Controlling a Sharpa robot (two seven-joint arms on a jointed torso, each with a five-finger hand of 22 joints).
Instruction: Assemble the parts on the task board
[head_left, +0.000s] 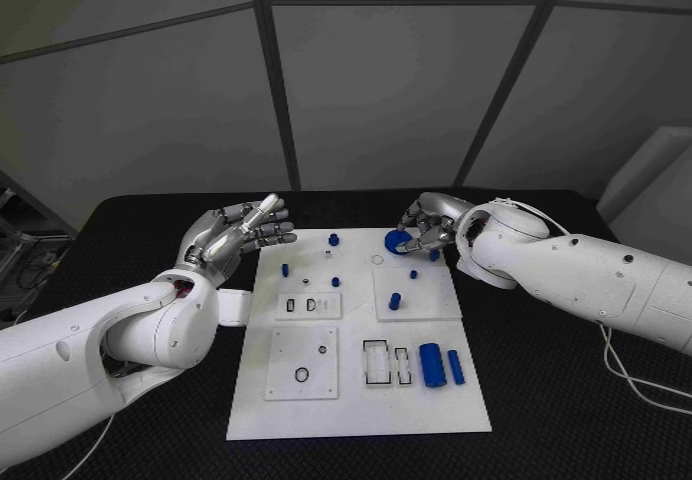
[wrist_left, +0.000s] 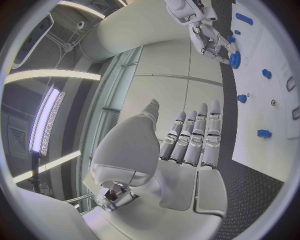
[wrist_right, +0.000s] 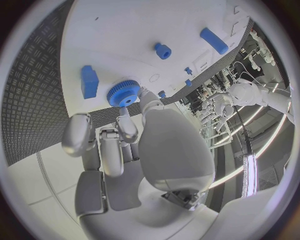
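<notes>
The white task board (head_left: 361, 412) lies in the middle of the black table. My right hand (head_left: 433, 226) reaches down to a blue gear (head_left: 398, 241) at the board's far edge; in the right wrist view the gear (wrist_right: 123, 93) sits between thumb and fingertips of that hand (wrist_right: 119, 142), next to a blue block (wrist_right: 89, 82). My left hand (head_left: 238, 235) is raised beside the board's far left corner with its fingers stretched out and nothing in it, as the left wrist view (wrist_left: 187, 145) also shows. Several small blue pegs stand on the far half, one of them (head_left: 333, 239) near the gear.
A thick blue cylinder (head_left: 430, 365) and a thin blue bar (head_left: 456, 367) lie on the board's near right part, beside a rectangular slot (head_left: 376, 363). A raised plate with a ring (head_left: 304, 364) sits near left. A pale cable (head_left: 635, 385) runs over the table at the right.
</notes>
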